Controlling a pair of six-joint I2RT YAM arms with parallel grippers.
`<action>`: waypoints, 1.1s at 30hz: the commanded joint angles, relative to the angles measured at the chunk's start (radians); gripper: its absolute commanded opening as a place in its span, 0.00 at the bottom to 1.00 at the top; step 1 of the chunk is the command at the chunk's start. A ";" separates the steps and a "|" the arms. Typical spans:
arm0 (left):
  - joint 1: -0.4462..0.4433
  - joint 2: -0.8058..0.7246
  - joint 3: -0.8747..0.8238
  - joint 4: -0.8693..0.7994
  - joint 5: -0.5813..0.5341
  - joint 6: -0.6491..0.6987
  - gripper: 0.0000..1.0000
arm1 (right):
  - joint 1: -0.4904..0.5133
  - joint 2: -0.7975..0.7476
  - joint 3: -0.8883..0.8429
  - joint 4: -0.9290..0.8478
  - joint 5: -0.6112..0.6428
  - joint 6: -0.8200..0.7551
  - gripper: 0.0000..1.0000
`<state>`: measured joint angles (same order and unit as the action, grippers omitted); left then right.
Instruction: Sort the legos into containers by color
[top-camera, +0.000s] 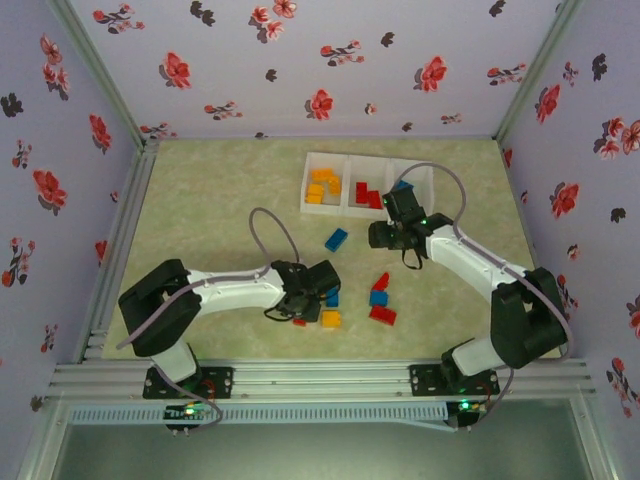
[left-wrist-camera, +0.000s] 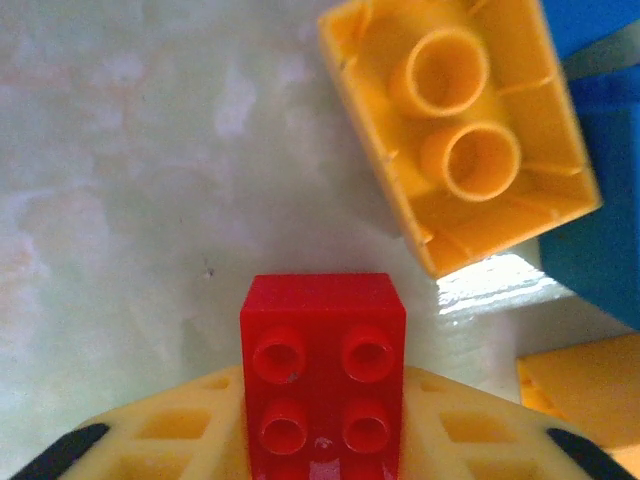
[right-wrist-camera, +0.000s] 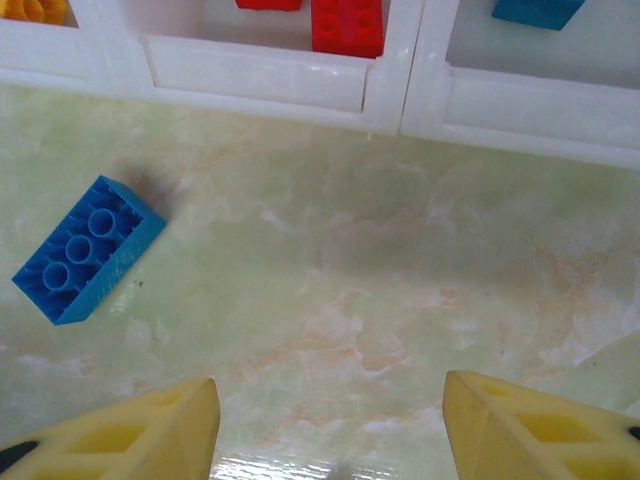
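L gripper (left-wrist-camera: 322, 425) jaws clamped on small red plastic 2x2 brick (left-wrist-camera: 322, 330), lower centre, nr upturned yellow plastic brick (left-wrist-camera: 462, 130). R gripper (right-wrist-camera: 330, 420) jaws wide apart, empty; long blue plastic brick (right-wrist-camera: 88, 250) mid-left, white divided tray (right-wrist-camera: 255, 75) along top.

tray (top-camera: 320, 155) at table (top-camera: 220, 200) far side; loose bricks (top-camera: 382, 314) before it.

I've got bare worktop (right-wrist-camera: 380, 300) between the right jaws and the tray wall (right-wrist-camera: 260, 75); blue brick (right-wrist-camera: 88, 250) off left. Left jaws: yellow brick (left-wrist-camera: 470, 130) crowds ahead-right, open left.
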<state>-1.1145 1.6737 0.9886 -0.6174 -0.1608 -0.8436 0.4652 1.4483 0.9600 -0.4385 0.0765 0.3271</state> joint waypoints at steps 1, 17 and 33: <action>0.000 0.018 0.040 -0.047 -0.055 0.022 0.31 | 0.006 -0.045 -0.025 0.019 0.024 0.029 0.61; 0.145 0.100 0.384 -0.096 -0.120 0.247 0.31 | 0.006 -0.119 -0.114 0.041 0.043 0.068 0.63; 0.313 0.489 1.084 -0.165 0.027 0.451 0.31 | 0.007 -0.251 -0.243 0.039 0.029 0.132 0.63</action>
<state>-0.8200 2.0983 1.9671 -0.7361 -0.1940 -0.4507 0.4660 1.2331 0.7376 -0.4049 0.0978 0.4309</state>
